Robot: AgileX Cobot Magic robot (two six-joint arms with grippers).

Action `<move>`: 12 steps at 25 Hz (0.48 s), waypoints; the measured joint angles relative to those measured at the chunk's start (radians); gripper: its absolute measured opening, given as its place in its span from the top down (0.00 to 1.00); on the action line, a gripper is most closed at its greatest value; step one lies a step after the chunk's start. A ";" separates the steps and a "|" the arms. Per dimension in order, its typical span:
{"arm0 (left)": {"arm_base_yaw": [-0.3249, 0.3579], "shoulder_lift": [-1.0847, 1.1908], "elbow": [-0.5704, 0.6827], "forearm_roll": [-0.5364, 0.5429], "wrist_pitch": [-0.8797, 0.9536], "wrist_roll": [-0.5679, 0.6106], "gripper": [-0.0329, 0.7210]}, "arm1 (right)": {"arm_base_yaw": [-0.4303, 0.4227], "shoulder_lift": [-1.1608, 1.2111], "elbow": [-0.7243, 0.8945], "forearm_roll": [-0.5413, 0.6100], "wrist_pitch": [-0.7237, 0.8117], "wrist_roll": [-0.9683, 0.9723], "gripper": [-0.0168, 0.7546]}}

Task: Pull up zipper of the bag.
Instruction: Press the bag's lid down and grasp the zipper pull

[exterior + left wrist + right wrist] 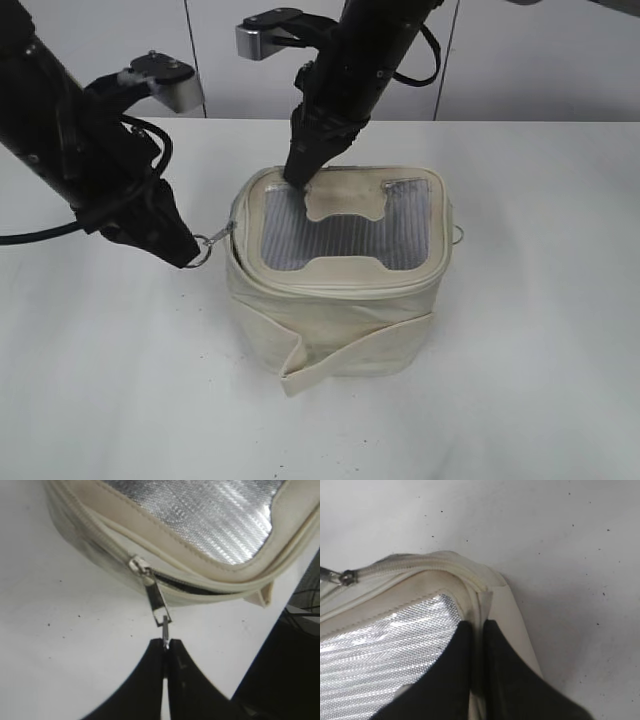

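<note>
Two black arms, both grippers squeezed tight.
The left gripper sits at the middle left and pinches the ring pull. The right gripper points down from the upper middle, pinching the bag.

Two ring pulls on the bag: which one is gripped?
The left ring pull, pinched by the left end effector. The right ring pull hangs free.

Two matte black jointed arms, tapered black left gripper and right gripper, silver-grey wrist camera blocks, looping black cables
</note>
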 joint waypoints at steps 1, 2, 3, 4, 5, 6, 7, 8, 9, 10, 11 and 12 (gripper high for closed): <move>0.000 -0.007 0.000 -0.007 0.016 -0.013 0.96 | 0.000 0.000 0.000 -0.003 0.000 0.007 0.93; -0.001 -0.015 0.000 -0.015 0.029 -0.024 0.96 | 0.000 0.000 0.000 -0.004 0.000 0.009 0.93; -0.001 -0.023 0.000 -0.026 0.041 -0.033 0.96 | 0.002 0.000 0.000 -0.005 0.000 0.012 0.93; -0.005 -0.031 0.003 -0.035 0.051 -0.037 0.96 | 0.002 0.000 0.000 -0.006 0.000 0.015 0.93; -0.010 -0.040 0.010 -0.043 0.054 -0.040 0.96 | 0.002 0.000 -0.001 -0.006 0.000 0.016 0.93; -0.019 -0.047 0.023 -0.051 0.056 -0.046 0.96 | 0.002 0.000 0.000 -0.008 0.000 0.018 0.93; -0.033 -0.055 0.039 -0.056 0.056 -0.053 0.96 | 0.002 0.000 0.000 -0.009 0.000 0.022 0.93; -0.050 -0.060 0.056 -0.057 0.058 -0.068 0.96 | 0.002 0.000 0.000 -0.009 0.000 0.024 0.93; -0.068 -0.061 0.069 -0.058 0.056 -0.087 0.96 | 0.002 0.000 0.000 -0.009 0.000 0.027 0.93; -0.094 -0.061 0.085 -0.058 0.045 -0.107 0.96 | 0.002 0.000 0.000 -0.009 0.000 0.030 0.93; -0.124 -0.061 0.097 -0.058 0.031 -0.126 0.96 | 0.002 0.000 0.000 -0.009 0.000 0.034 0.93; -0.153 -0.061 0.104 -0.057 0.007 -0.152 0.96 | 0.002 0.000 0.000 -0.009 0.000 0.037 0.93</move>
